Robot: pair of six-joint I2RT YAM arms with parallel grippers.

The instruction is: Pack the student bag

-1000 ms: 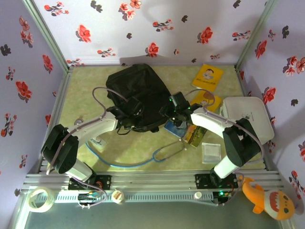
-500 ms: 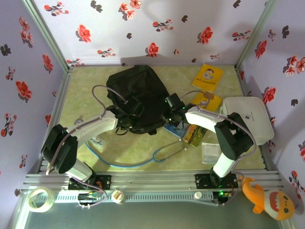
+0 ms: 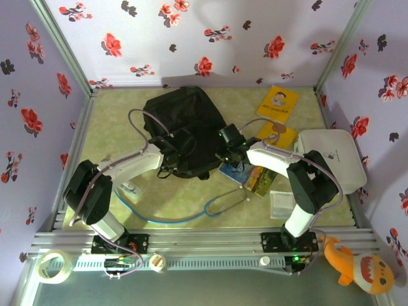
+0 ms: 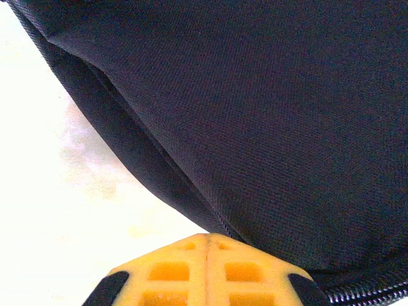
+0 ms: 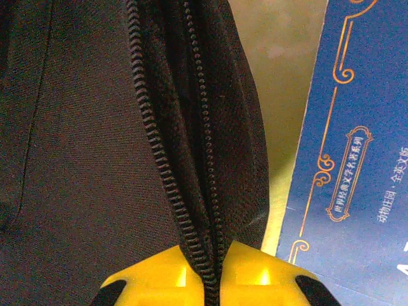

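The student bag [image 3: 185, 127] lies black and rounded in the middle of the table. My right gripper [image 3: 231, 144] is at its right edge. In the right wrist view that gripper [image 5: 213, 258] is shut on the bag's zip edge [image 5: 204, 159], the zip teeth running down between the yellow pads [image 5: 159, 274]. My left gripper [image 3: 173, 146] rests on the bag's near left side. In the left wrist view its jaws [image 4: 207, 241] are pressed shut, tips against the bag's fabric [image 4: 255, 95], with nothing seen between them.
A blue book [image 3: 233, 171] [image 5: 357, 159] lies just right of the bag under the right arm. Two yellow books [image 3: 278, 102] [image 3: 282, 136], a white board [image 3: 331, 153], a clear packet [image 3: 282, 203] and a blue stethoscope [image 3: 172, 215] lie around.
My right gripper stayed at the bag's right edge and closed on the zip. The left arm shifted slightly right over the bag, still shut.
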